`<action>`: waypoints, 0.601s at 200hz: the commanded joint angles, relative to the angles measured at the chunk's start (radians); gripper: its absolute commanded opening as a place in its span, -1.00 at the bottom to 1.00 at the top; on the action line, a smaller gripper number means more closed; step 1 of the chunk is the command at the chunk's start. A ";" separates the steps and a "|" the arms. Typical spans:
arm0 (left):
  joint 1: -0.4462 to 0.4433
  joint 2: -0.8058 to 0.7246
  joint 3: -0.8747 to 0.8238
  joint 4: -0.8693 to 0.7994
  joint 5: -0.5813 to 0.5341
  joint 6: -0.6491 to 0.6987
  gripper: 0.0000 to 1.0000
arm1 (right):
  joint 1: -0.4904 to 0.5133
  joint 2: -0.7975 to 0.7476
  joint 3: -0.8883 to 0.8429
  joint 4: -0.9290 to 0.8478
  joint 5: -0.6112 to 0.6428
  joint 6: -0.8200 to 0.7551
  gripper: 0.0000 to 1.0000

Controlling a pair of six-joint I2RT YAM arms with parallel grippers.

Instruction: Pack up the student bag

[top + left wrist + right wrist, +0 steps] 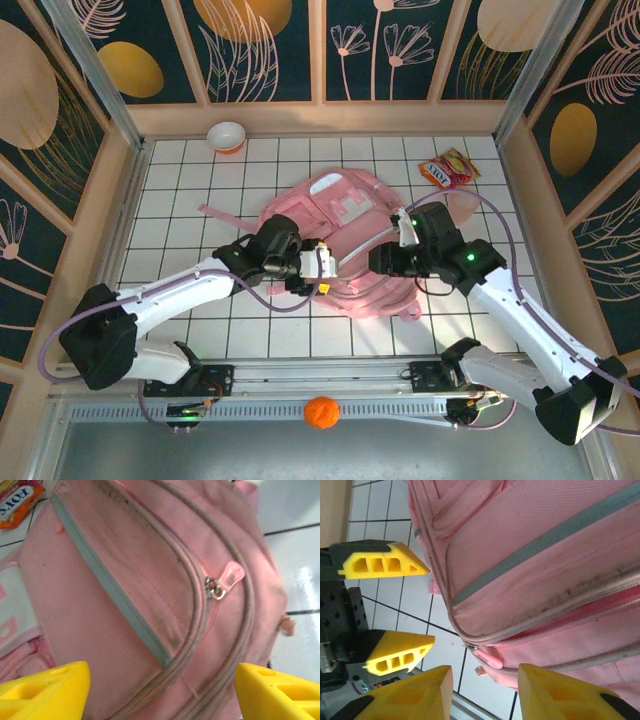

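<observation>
Soft pink bag lying flat, both grippers spread over it and gripping nothing.

The student bag [345, 235] lies mid-frame in the top view on the tiled table [180, 190], between the two arms. The left gripper [322, 265] hovers near its middle, fingers wide apart. The right gripper [485, 690], at the bag's right side, is partly spread and also empty. The fabric looks limp and light — likely to sag and fold if lifted, not slippery. The zip pull [227, 577], centre right in the left wrist view, seems the best hold for opening a pocket.
</observation>
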 commanded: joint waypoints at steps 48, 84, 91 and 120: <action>-0.016 0.144 0.029 0.091 0.019 0.205 0.45 | -0.047 -0.013 -0.024 0.069 -0.088 -0.022 -0.22; -0.015 0.183 0.050 0.213 0.017 0.063 -0.19 | -0.050 -0.018 -0.028 0.037 -0.051 -0.043 -0.23; -0.015 0.183 0.061 0.209 0.032 0.034 -0.39 | -0.050 -0.022 -0.031 0.022 -0.028 -0.052 -0.24; -0.014 0.160 0.072 0.162 0.102 -0.044 -1.00 | -0.048 -0.063 -0.055 0.004 0.044 -0.089 -0.24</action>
